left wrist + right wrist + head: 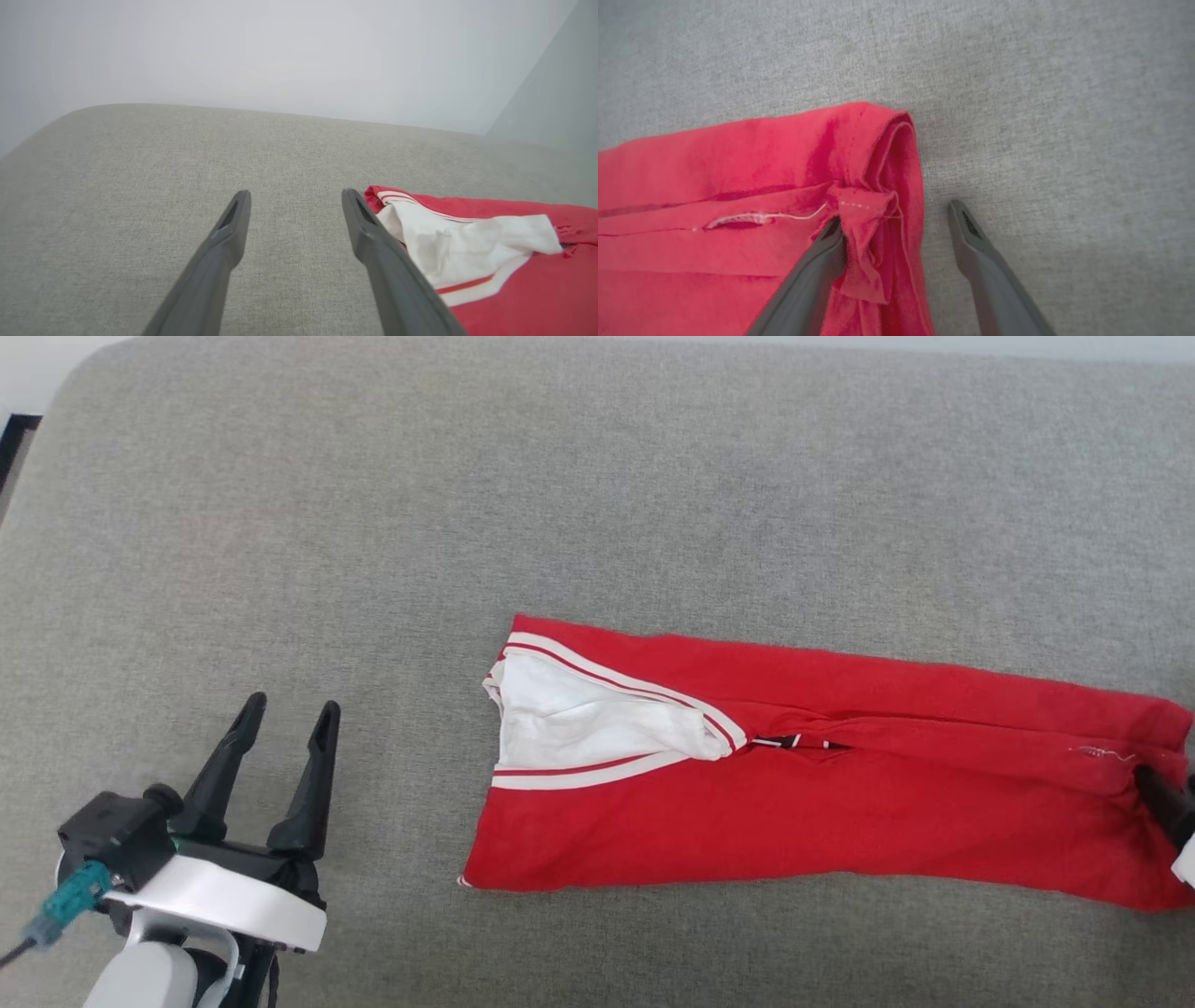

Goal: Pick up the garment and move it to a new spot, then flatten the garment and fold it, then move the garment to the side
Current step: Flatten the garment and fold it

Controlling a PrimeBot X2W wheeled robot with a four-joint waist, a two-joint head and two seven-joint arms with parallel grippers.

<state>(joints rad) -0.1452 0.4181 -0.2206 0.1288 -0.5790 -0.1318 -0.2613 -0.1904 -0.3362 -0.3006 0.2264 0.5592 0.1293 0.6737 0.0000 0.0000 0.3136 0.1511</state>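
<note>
The garment [840, 803] is a red shirt folded lengthwise into a long strip on the grey cushion [373, 523]. A white sleeve [597, 723] with striped trim lies on top at its left end. My left gripper [289, 705] hovers open to the left of the garment, holding nothing. In the left wrist view its fingers [295, 193] stand apart over bare cushion, with the garment [514, 289] just to their right. My right gripper [894, 212] is open at the garment's [714, 186] right end. A bunched hem fold lies against its left finger [817, 261], and its right finger rests over the cushion. In the head view the right gripper [1158, 793] shows at the far right edge.
The grey cushion's [140, 186] rounded far-left corner [84, 373] meets a pale wall [280, 46]. Bare cushion stretches behind and in front of the garment. A dark strip [14, 443] shows beyond the left edge.
</note>
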